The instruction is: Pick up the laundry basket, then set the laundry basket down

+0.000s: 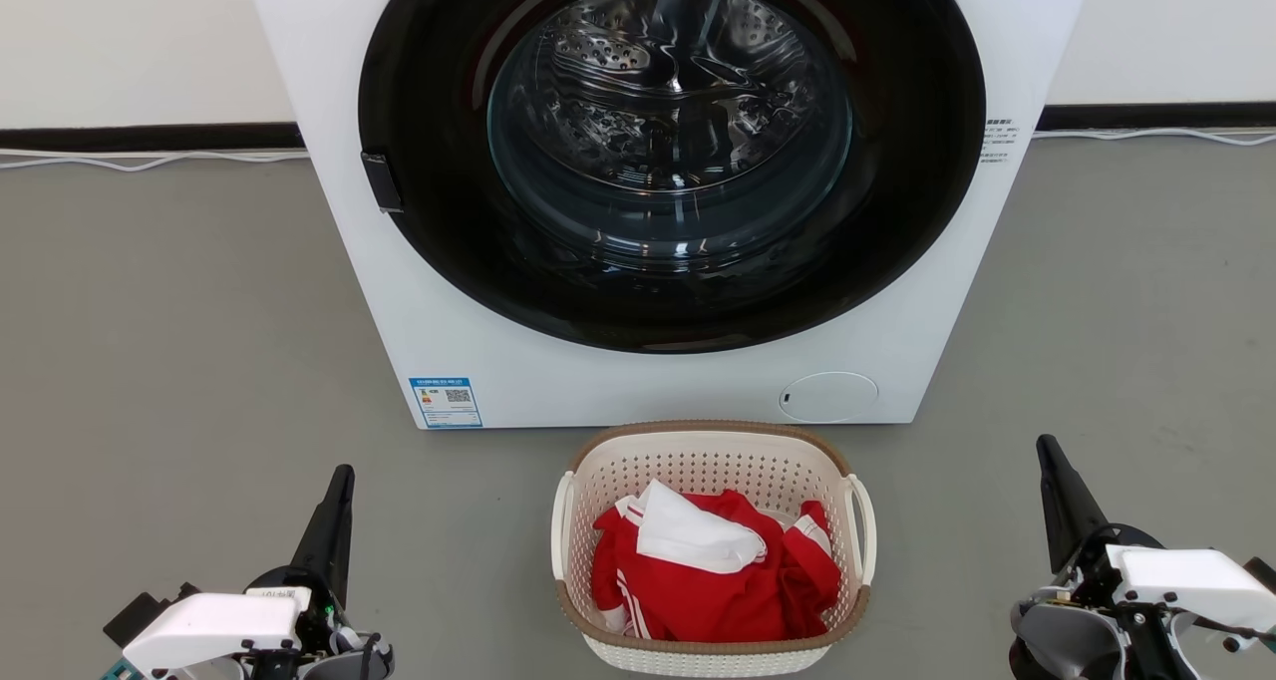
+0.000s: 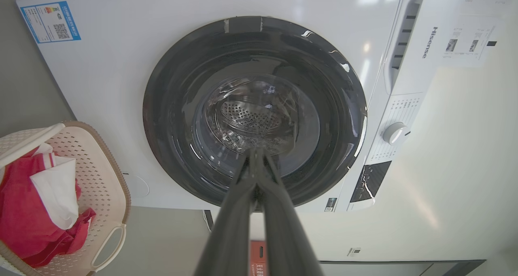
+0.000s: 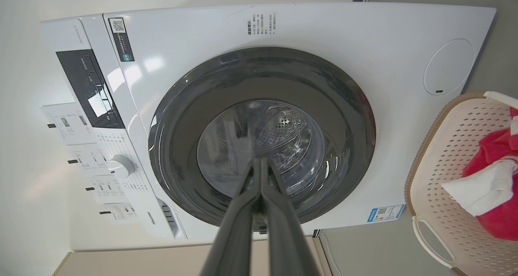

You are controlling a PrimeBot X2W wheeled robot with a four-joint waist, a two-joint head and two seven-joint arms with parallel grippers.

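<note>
The laundry basket, cream-white and perforated with a brown rim, stands on the grey floor just in front of the washing machine, holding red and white clothes. White loop handles sit on its two sides. My left gripper is at the lower left, well apart from the basket, fingers pressed together and empty. My right gripper is at the lower right, also apart from it, shut and empty. The basket lies at the left edge of the left wrist view behind the gripper, and the basket at the right edge of the right wrist view beside the gripper.
A white front-loading washing machine with a dark round door, shut, stands directly behind the basket. White cables run along the wall's dark skirting. Bare grey floor spreads to either side of the basket.
</note>
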